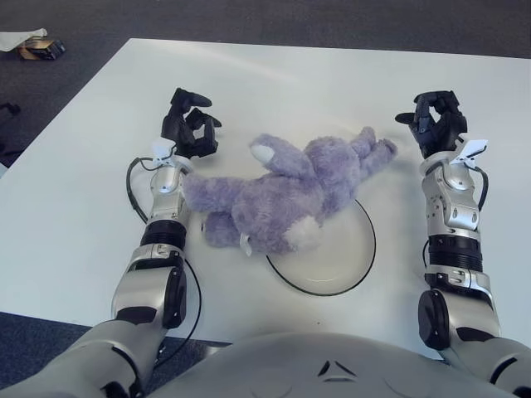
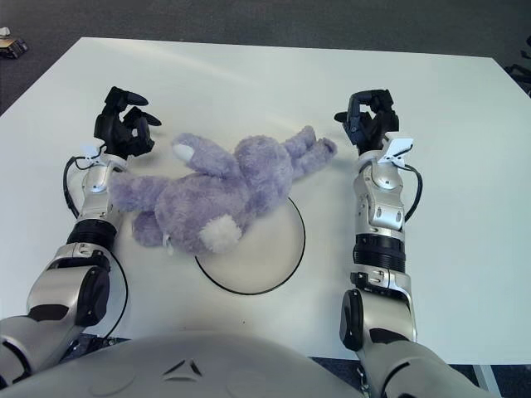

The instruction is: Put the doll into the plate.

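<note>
A purple plush doll (image 1: 282, 191) lies on its side across the white table. Its body and white tail cover the left and upper part of a white plate with a dark rim (image 1: 353, 265); its head end reaches left off the plate. My left hand (image 1: 189, 124) shows just left of the doll's upper end, fingers relaxed and holding nothing. My right hand (image 1: 433, 120) shows to the right of the doll's raised limbs, apart from them, fingers loosely curled and empty.
The white table (image 1: 274, 83) stretches far behind the doll. A small dark and yellow object (image 1: 37, 48) lies on the floor beyond the table's far left corner.
</note>
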